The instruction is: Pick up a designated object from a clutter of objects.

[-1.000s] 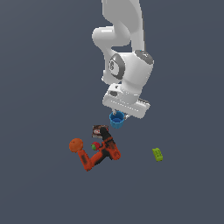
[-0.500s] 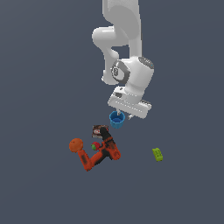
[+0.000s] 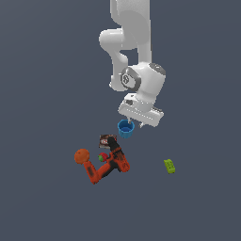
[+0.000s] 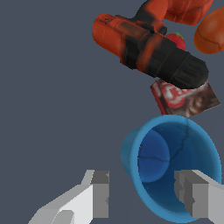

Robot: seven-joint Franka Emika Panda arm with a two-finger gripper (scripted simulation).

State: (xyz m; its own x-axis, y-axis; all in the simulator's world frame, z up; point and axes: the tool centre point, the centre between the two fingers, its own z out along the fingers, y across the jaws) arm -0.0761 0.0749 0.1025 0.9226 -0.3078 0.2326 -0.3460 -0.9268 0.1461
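Note:
The designated object, a bright blue cup (image 3: 125, 128) (image 4: 175, 162), stands mouth-up just beside the clutter of objects. My gripper (image 3: 130, 120) (image 4: 146, 192) hangs right over it and is open. In the wrist view one finger (image 4: 100, 194) sits outside the cup's wall and the other finger (image 4: 194, 194) is over its hollow mouth, so they straddle one side of the rim. Nothing is held. In the exterior view the white hand hides most of the fingers.
A red-orange drill (image 3: 109, 165) (image 4: 148, 48) lies close to the cup, with a dark box (image 3: 107, 140) (image 4: 186, 98) between them. An orange ball (image 3: 81, 156) (image 4: 212, 30) and a tiny red-green fruit (image 3: 102, 157) (image 4: 177, 40) touch the drill. A lime-green block (image 3: 169, 166) lies apart toward the exterior view's right.
The hand has come down a little toward the blue cup over the last second. The cup and the clutter have stayed in place.

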